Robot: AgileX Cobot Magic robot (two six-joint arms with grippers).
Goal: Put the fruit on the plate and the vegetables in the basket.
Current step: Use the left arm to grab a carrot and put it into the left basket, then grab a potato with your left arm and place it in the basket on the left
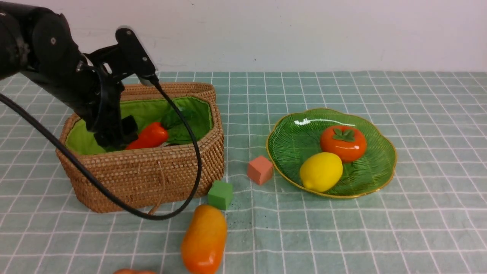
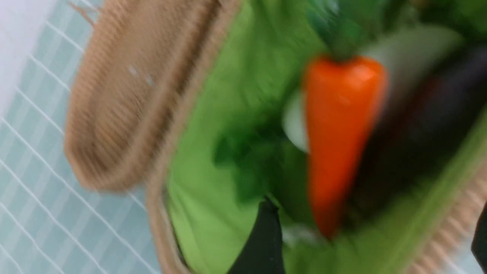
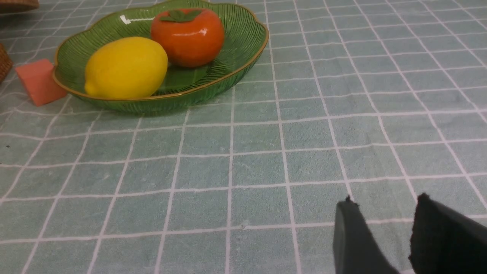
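Observation:
My left gripper (image 1: pixel 118 137) is open above the woven basket (image 1: pixel 152 171), near the red-orange carrot (image 1: pixel 148 136), which lies on the green lining. The blurred left wrist view shows the carrot (image 2: pixel 342 133) lying beyond the wide-open gripper (image 2: pixel 371 243), on a white radish (image 2: pixel 411 45) and against a dark eggplant (image 2: pixel 426 125). The persimmon (image 1: pixel 343 143) and lemon (image 1: pixel 321 171) sit on the green plate (image 1: pixel 289 140). The mango (image 1: pixel 204 239) lies on the cloth in front of the basket. My right gripper (image 3: pixel 385 199) is open and empty, low over the cloth.
A green cube (image 1: pixel 220 194) and a salmon cube (image 1: pixel 260 169) stand between basket and plate. A tan-orange rounded thing (image 1: pixel 135 271) peeks in at the bottom edge. The left arm's black cable (image 1: pixel 152 217) loops in front of the basket. The basket lid (image 2: pixel 125 95) lies behind.

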